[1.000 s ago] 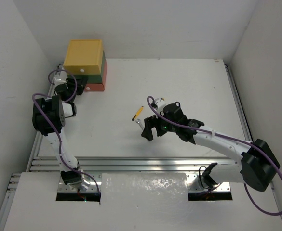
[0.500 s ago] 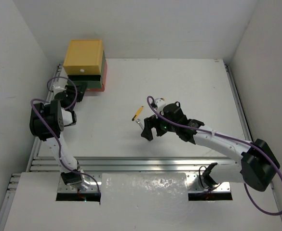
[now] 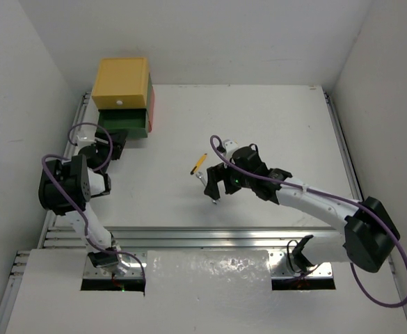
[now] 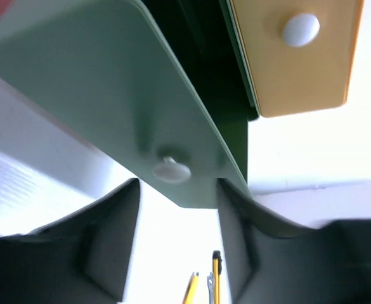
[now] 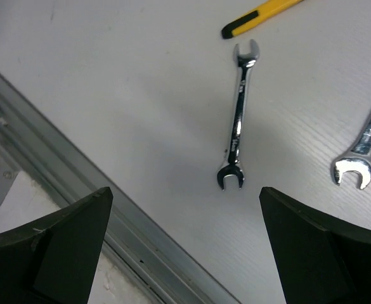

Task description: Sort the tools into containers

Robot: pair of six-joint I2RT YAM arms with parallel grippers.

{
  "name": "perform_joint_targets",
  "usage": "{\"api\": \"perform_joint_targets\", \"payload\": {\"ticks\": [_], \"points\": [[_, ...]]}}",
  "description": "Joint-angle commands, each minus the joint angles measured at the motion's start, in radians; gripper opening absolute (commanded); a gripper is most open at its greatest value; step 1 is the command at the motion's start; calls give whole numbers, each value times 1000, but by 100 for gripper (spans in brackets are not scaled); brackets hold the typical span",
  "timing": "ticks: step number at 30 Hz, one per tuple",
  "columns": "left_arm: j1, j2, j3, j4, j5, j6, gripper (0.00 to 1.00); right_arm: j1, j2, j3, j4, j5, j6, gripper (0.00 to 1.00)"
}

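The stacked drawers stand at the back left: yellow [image 3: 123, 82] on top, dark green [image 3: 125, 124] pulled out in front, red-orange [image 3: 152, 104] showing at the side. My left gripper [image 3: 110, 143] is open just in front of the green drawer. In the left wrist view its jaws [image 4: 177, 190] stand apart below the green front's white knob [image 4: 171, 170]. My right gripper [image 3: 216, 191] is open above a silver wrench [image 5: 238, 136]. A second wrench [image 5: 363, 152] lies to its right. The yellow-black utility knife [image 5: 261, 16] lies beyond, also in the top view [image 3: 199, 163].
An aluminium rail [image 5: 77, 164] runs along the table's near edge, close under the right gripper. White walls close the left, back and right sides. In the left wrist view a thin yellow-handled screwdriver [image 4: 191, 288] lies far off beside the knife [image 4: 215, 275].
The green drawer has slid out toward the front as my left gripper drew back from the stack. My right gripper has shifted slightly over the wrenches.
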Motion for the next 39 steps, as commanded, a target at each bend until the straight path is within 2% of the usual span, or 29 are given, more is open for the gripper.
{"api": "perform_joint_targets", "payload": {"ticks": [1,2,4,5,8,10,13,18,21,23,26,35,38,39], "points": [[7,-80,-20,-1,21,8,56,-25,62,108,-69,114,52,99],[7,-100,-28,-24,16,14,69,-41,77,125,-115,146,68,99],[7,-185,-39,-141,-1,29,78,-97,115,180,-157,169,99,98],[7,-217,-42,-186,-10,51,87,-122,160,199,-186,191,103,96],[1,-379,-42,-418,-47,104,99,-189,288,314,-249,253,85,86],[-19,-522,-34,-551,-109,135,100,-220,367,419,-285,296,51,76],[-68,-711,-30,-866,-203,187,100,-260,497,522,-312,350,21,66],[-197,-982,-48,-1058,-215,258,100,-308,689,657,-321,364,-50,58],[-232,-1062,-48,-1113,-170,292,100,-308,747,731,-330,341,-82,49],[-235,-1076,-42,-1151,-145,322,100,-308,798,779,-358,335,-85,42],[-238,-1091,-36,-1207,-122,361,100,-309,818,776,-355,363,-85,42],[-238,-1096,-69,-1205,-47,382,100,-317,847,714,-365,364,-62,37],[-240,-1099,-59,-1205,-25,381,100,-318,852,675,-362,320,-61,33],[-241,-1093,-57,-1191,-12,379,100,-320,856,671,-370,301,-61,27]]}}
